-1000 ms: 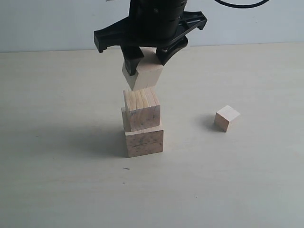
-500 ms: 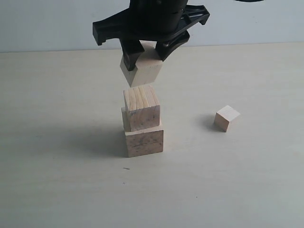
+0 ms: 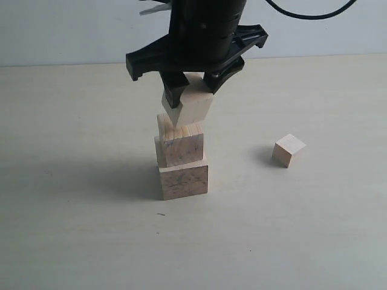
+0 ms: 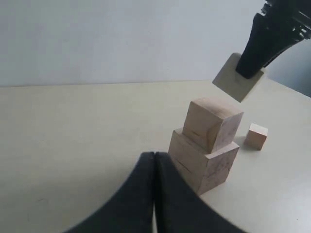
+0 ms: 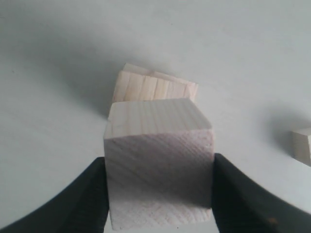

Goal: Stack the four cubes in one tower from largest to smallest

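The largest cube (image 3: pixel 184 180), with dark mottled marks, stands on the table with the second cube (image 3: pixel 181 143) stacked on it, offset toward one corner. My right gripper (image 3: pixel 191 92) is shut on the third cube (image 3: pixel 192 106), holding it tilted just above the second cube; from the right wrist the held cube (image 5: pixel 159 163) fills the space between both fingers, with the stack (image 5: pixel 154 86) below it. The smallest cube (image 3: pixel 288 150) lies alone to the right. My left gripper (image 4: pixel 154 160) is shut on nothing, low and well away from the stack (image 4: pixel 206 145).
The pale table (image 3: pixel 72 229) stretches all around the stack, and a white wall (image 3: pixel 60 30) closes off the back. The right arm's black body (image 3: pixel 205 24) hangs over the stack.
The right gripper has come down and a little to the right with the third cube, which now hangs just over the second cube. The stack and the smallest cube stayed put.
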Controlling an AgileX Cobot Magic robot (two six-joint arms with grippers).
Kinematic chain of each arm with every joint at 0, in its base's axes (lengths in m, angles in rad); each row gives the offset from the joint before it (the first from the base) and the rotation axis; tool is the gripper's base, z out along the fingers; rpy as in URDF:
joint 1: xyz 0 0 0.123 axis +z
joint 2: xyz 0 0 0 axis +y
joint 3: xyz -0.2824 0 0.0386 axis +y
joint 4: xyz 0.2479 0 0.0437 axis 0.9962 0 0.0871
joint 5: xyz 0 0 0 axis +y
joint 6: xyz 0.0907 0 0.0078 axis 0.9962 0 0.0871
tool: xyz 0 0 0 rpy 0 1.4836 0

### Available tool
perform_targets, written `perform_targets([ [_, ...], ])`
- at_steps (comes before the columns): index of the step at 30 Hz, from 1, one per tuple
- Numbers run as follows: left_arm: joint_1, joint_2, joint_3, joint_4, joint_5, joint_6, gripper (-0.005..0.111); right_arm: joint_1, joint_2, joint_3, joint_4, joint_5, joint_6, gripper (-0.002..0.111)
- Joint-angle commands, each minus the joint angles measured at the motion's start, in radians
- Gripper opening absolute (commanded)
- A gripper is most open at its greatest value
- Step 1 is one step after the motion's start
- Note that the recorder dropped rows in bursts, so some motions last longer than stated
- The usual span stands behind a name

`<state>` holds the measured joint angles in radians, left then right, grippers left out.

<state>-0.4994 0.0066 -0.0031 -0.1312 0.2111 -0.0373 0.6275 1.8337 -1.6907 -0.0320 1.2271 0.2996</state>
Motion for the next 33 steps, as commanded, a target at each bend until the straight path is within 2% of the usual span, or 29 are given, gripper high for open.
perform_targets([
  [1,0.003,-0.007,0.003,-0.002,-0.003,0.002,0.000,-0.008,-0.043,0.014,-0.038,-0.006,-0.007,0.008],
  [33,0.003,-0.007,0.003,-0.002,-0.003,0.002,0.000,0.001,-0.004,0.019,0.032,-0.006,-0.009,0.008],
])
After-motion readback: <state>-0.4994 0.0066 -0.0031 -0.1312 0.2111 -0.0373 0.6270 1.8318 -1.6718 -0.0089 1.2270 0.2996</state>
